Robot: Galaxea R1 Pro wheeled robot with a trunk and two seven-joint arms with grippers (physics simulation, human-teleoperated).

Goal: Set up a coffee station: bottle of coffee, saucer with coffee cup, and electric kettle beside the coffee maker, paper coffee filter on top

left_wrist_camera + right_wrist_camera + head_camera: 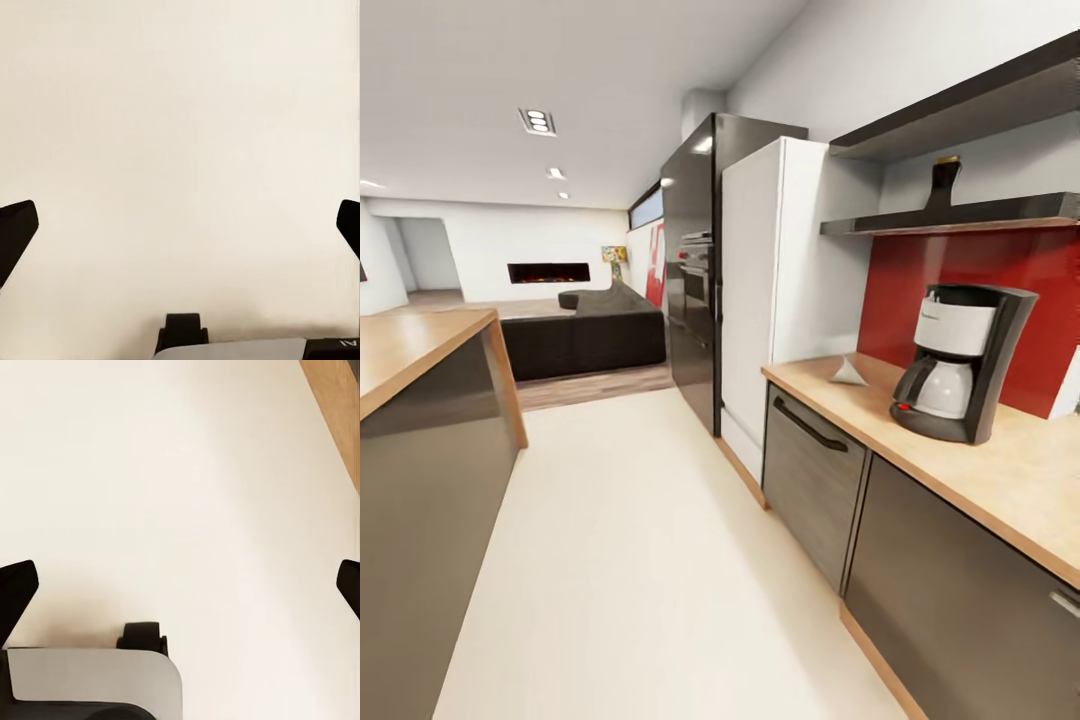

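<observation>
Coffee maker [961, 362] upright on the kitchen countertop; paper coffee filter [848, 372] lying near it; bottle of coffee [943, 184] on the kitchen shelf [960, 215]; left gripper [180, 225] and right gripper [180, 585] spread wide, empty, above floor; risk: high reach toppling the bottle.

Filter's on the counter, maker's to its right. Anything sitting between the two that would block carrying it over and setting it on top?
Nothing visible does. The paper coffee filter lies on the kitchen countertop with bare wood between it and the coffee maker, whose black top carries nothing. The shelf hangs above it.
</observation>
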